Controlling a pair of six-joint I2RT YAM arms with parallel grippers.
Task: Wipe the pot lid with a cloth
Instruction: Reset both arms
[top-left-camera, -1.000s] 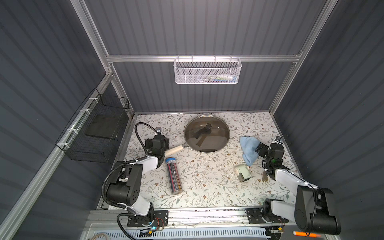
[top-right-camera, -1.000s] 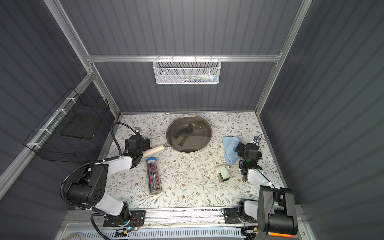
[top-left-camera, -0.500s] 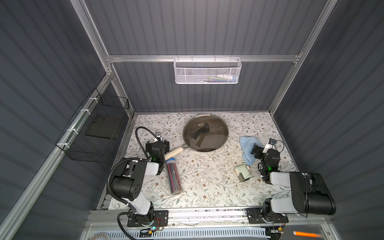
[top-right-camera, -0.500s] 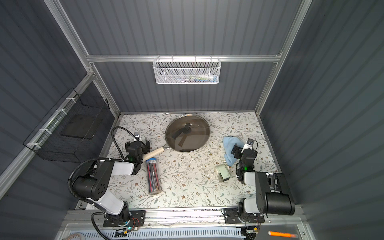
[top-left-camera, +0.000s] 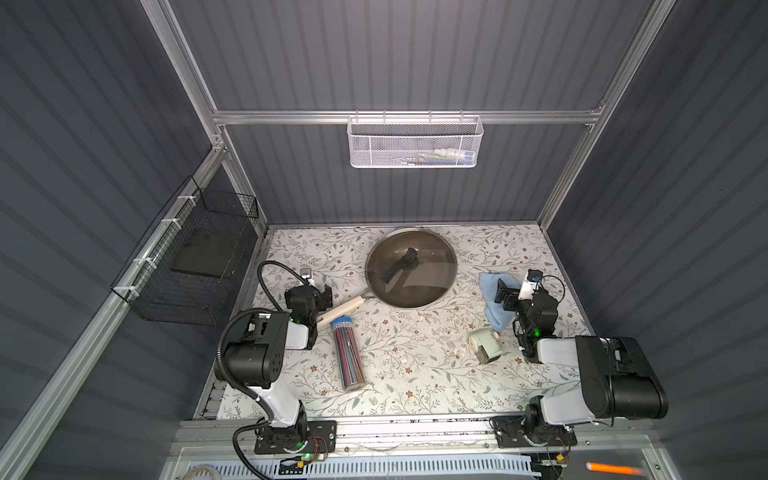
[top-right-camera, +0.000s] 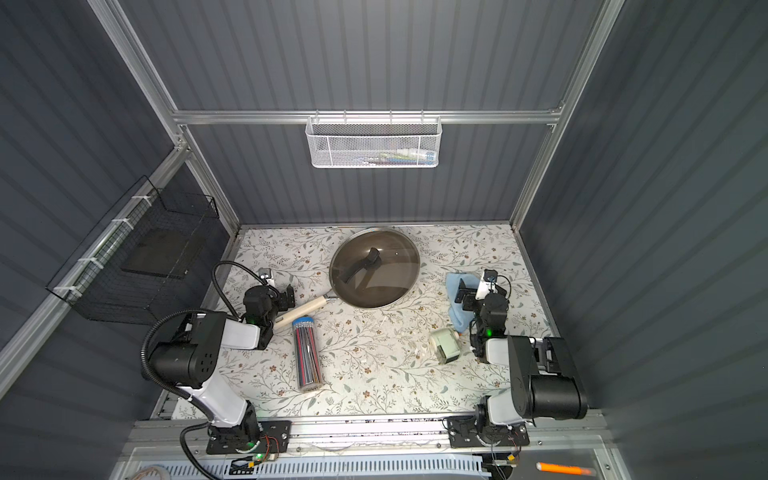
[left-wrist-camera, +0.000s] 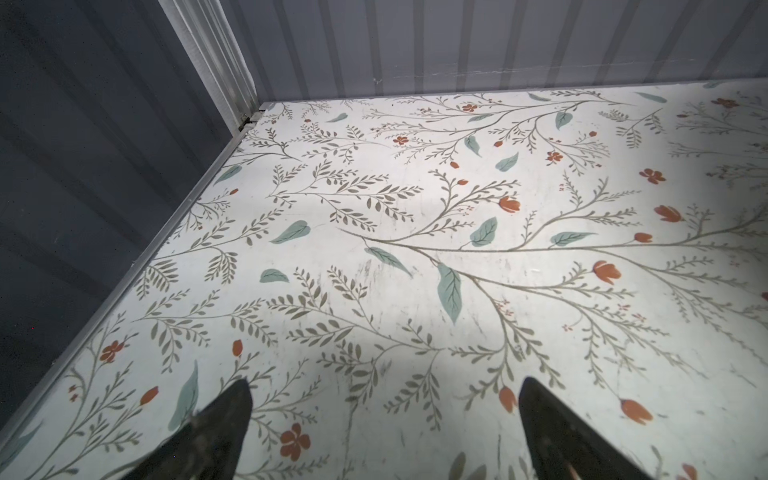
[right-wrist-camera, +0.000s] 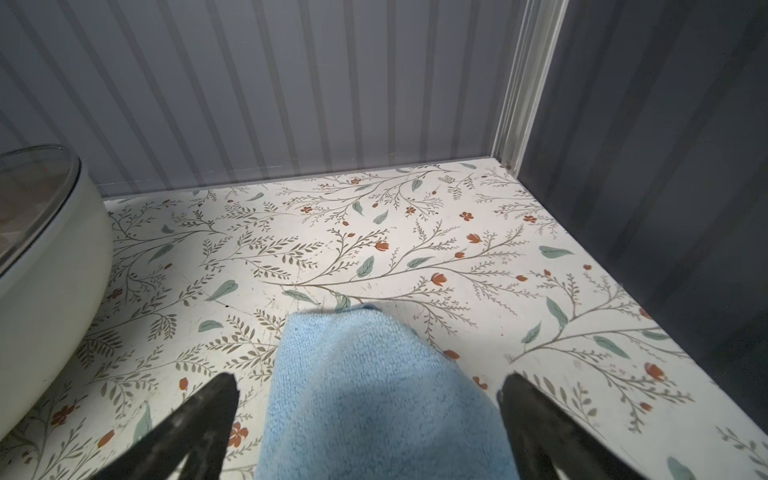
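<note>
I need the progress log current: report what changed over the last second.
The right gripper moved in over the soft light blue terry cloth; its jaws stand open astride it, nothing gripped. The left gripper drew back slightly, open and empty. The round glass pot lid with its black handle, the cloth, the clear tube of pencils and the pale green roll stayed put.

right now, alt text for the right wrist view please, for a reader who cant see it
The open right gripper straddles a light blue cloth lying on the floral table, one dark fingertip each side of it. At the picture's edge, the cream side of a pan shows under the glass pot lid; grey ribbed walls stand behind.
</note>
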